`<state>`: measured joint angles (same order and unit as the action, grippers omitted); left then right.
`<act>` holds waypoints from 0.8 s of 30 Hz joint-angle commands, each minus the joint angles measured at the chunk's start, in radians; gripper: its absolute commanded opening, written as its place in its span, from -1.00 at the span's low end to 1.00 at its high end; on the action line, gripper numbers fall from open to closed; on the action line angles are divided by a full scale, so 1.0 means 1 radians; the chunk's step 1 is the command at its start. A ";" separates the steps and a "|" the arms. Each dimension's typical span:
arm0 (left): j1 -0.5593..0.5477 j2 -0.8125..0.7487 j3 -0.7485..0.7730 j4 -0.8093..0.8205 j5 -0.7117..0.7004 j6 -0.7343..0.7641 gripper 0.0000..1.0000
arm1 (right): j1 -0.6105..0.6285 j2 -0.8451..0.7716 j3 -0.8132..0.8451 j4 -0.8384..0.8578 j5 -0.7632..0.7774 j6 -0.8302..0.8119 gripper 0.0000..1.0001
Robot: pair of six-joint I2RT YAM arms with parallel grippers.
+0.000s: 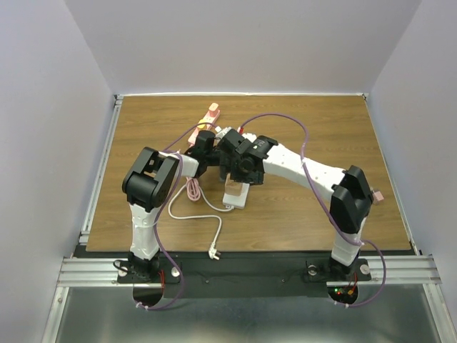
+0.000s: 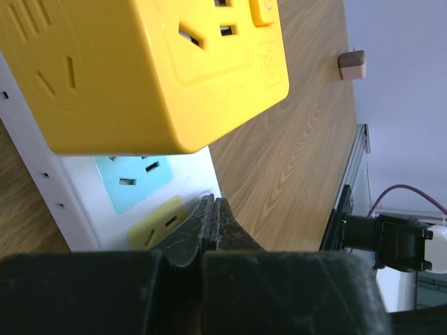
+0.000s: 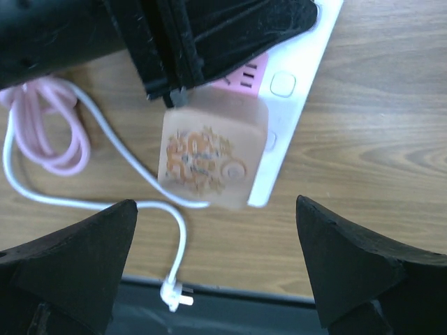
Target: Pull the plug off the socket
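1. The socket [image 1: 239, 196] lies on the worktop [image 1: 321, 128] between the two arms, mostly hidden under them in the top view.
2. A cube-shaped plug [image 3: 209, 157] sits on the socket at its near end, not yet pulled off.
3. The plug looks peach in the right wrist view.
4. The left gripper [image 2: 212, 209] is closed with nothing between its fingers. Its tips are down at the socket, just beside the plug.
5. The right gripper [image 3: 216, 258] is spread wide above the plug, apart from it.
6. A white cord [image 3: 184, 244] and a coiled pink cable [image 3: 63, 150] lie left of the socket.
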<state>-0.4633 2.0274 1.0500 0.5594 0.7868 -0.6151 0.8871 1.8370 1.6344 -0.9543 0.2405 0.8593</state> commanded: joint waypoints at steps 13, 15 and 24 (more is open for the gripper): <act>0.025 0.047 0.016 -0.038 0.012 0.006 -1.00 | 0.026 0.176 0.038 0.092 0.146 0.038 0.09; 0.025 0.050 0.008 -0.036 0.014 0.002 -1.00 | 0.024 0.177 0.051 0.088 0.145 0.000 -0.71; 0.006 0.040 -0.091 0.062 0.000 -0.061 -1.00 | -0.077 0.030 -0.051 0.091 0.059 -0.293 -0.99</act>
<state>-0.4438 2.0468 1.0229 0.6460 0.8162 -0.6670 0.8856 1.9881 1.6123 -0.8814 0.3023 0.7597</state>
